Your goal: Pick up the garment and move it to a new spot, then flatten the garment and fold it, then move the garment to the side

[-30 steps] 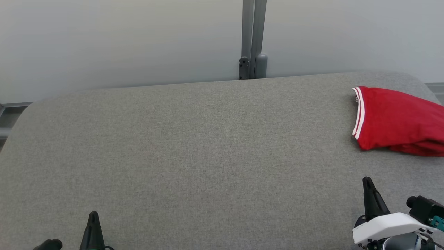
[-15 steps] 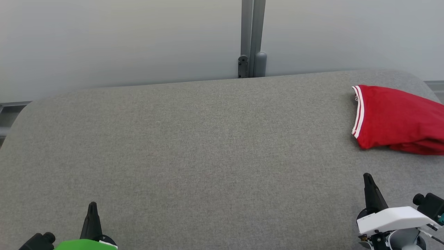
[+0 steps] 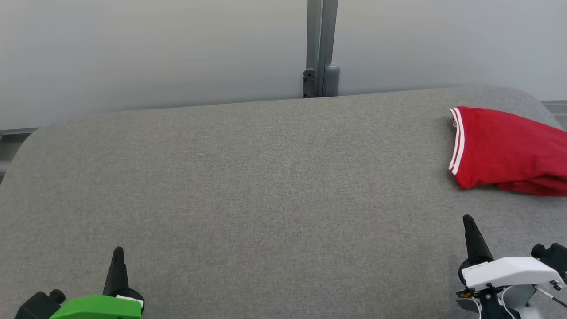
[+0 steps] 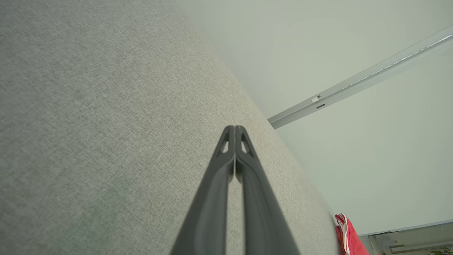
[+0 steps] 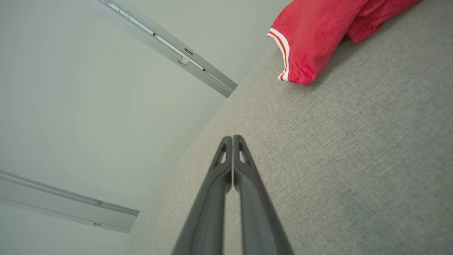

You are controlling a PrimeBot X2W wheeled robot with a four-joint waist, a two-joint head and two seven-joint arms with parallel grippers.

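1. You have the red garment (image 3: 505,150) lying folded at the far right of the grey fabric surface (image 3: 266,177). Its right part is cut off by the edge of the head view.
2. Its white-striped hem (image 3: 457,141) faces the robot's left, toward the middle of the surface.
3. Your left gripper (image 3: 118,254) sits at the lower left of the head view, over the near part of the surface. In the left wrist view the fingers are pressed together tip to tip with nothing between them. It is well apart from the garment.
4. Your right gripper (image 3: 468,221) sits at the lower right, its fingers likewise closed tip to tip and empty. The garment lies beyond it, near but not touching, with bare fabric between.
5. Behind the surface you have a pale wall (image 3: 133,53) with a grey post (image 3: 321,44) standing against it.
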